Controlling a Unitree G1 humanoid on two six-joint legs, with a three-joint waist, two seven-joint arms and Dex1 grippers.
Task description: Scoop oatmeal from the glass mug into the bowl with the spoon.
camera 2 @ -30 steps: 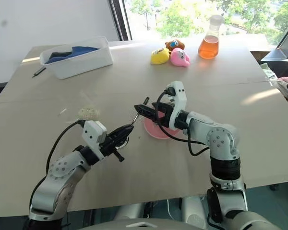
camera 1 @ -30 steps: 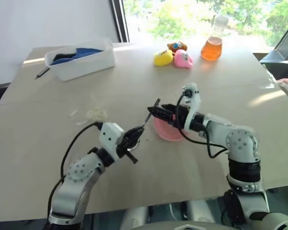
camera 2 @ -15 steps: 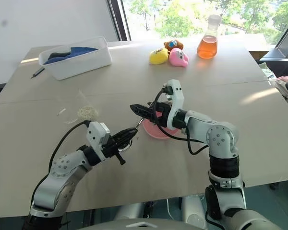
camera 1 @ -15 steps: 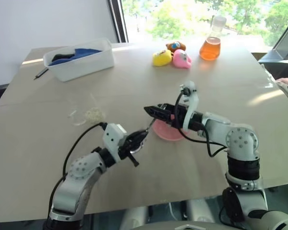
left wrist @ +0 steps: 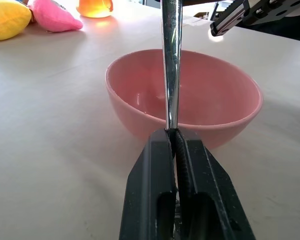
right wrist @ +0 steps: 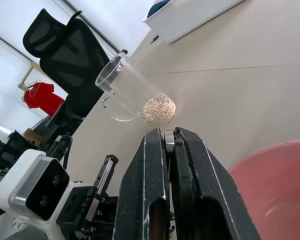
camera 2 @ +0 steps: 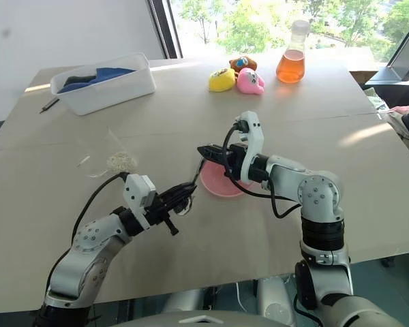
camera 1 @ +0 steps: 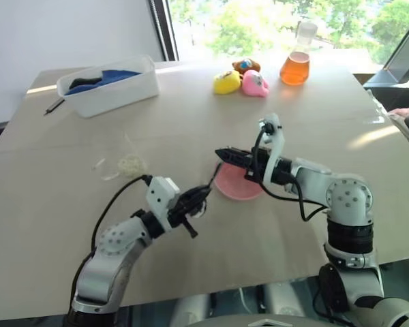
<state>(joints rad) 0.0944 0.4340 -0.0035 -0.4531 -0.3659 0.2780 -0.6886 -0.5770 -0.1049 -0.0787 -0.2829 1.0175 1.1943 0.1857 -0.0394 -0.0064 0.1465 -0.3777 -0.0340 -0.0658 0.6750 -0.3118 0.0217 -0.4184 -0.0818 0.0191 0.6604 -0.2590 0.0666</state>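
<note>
Bench (camera 1: 68, 204): pale wooden top carrying everything below; landmark for all entries is the pink bowl (camera 1: 237, 185).

Spoon (left wrist: 171, 60): slim silver metal, standing steeply just beside the bowl's near-left rim; lower handle clamped in the left end effector (camera 1: 203, 194), jaws pressed together on it; upper handle now also pinched by the right end effector (camera 1: 223, 154), which reaches in level above the bowl's left edge.

Change: a second ago the right end effector stood wide apart around the spoon; its jaws have since come together on the metal, as the right wrist view shows; the left grip has stayed shut throughout; both arms have kept their place.

Meaning, as a judgement: a hand-over of the spoon from left to right is midway; the left must let go before any scooping can start.

Glass mug (right wrist: 121, 90): clear, handled, well to the left of the bowl and a little farther back; appears to stand upright.

Oatmeal (right wrist: 158, 108): pale flakes clumped at the mug's base; none in the bowl, which is empty.

Beyond the bowl: white tub (camera 1: 112, 85) with blue cloth, far left; yellow and pink plush toys (camera 1: 244, 82); flask of orange liquid (camera 1: 295, 67).
</note>
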